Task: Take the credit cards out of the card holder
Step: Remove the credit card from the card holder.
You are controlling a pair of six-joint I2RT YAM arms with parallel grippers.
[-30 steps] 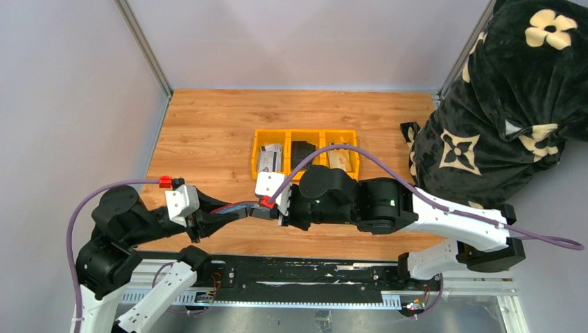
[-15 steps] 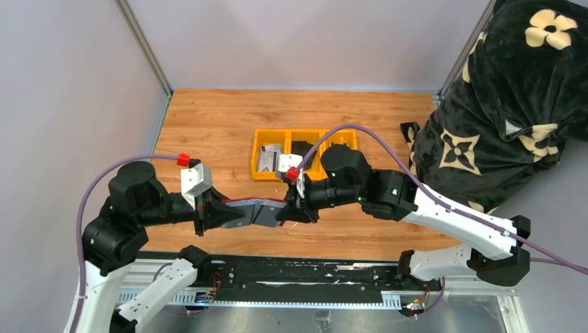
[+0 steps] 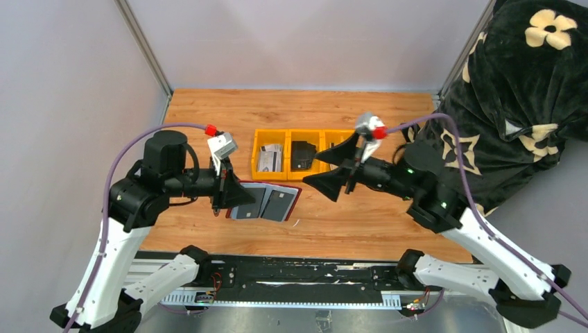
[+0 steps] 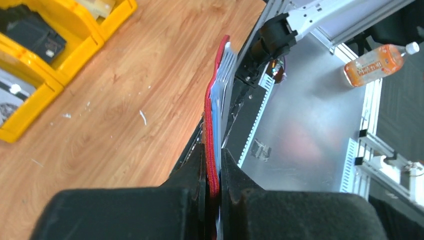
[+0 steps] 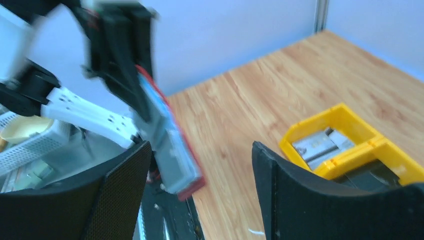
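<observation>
**Now I pull one card out, slow and straight**

I think the next job is for my right gripper [image 3: 331, 168]. It should come to the open side of the card holder [image 3: 296, 201] and pinch just one of the credit cards [image 3: 267, 202] by its free end. Then it should slide the card out flat, along its pocket. If it pinches the red flap too, the card will not come out. If it grabs two cards, one may fall. My left gripper [image 3: 225, 196] must hold tight while the other one pulls, or the holder will slip away.

My left gripper is squeezed tight on one end of the card holder. The holder is folded open and is up in the air over the near side of the table [image 3: 208, 118]. Its inside faces up, and the dark grey cards sit in its pockets. I cannot see any card part way out.

My right gripper is wide open. It holds nothing and touches nothing. It hangs apart from the holder, off to the right, over the yellow tray [image 3: 305, 132]. Black cards lie in the tray's middle box. Some pale flat things lie in the left box, but I cannot tell what they are.
</observation>
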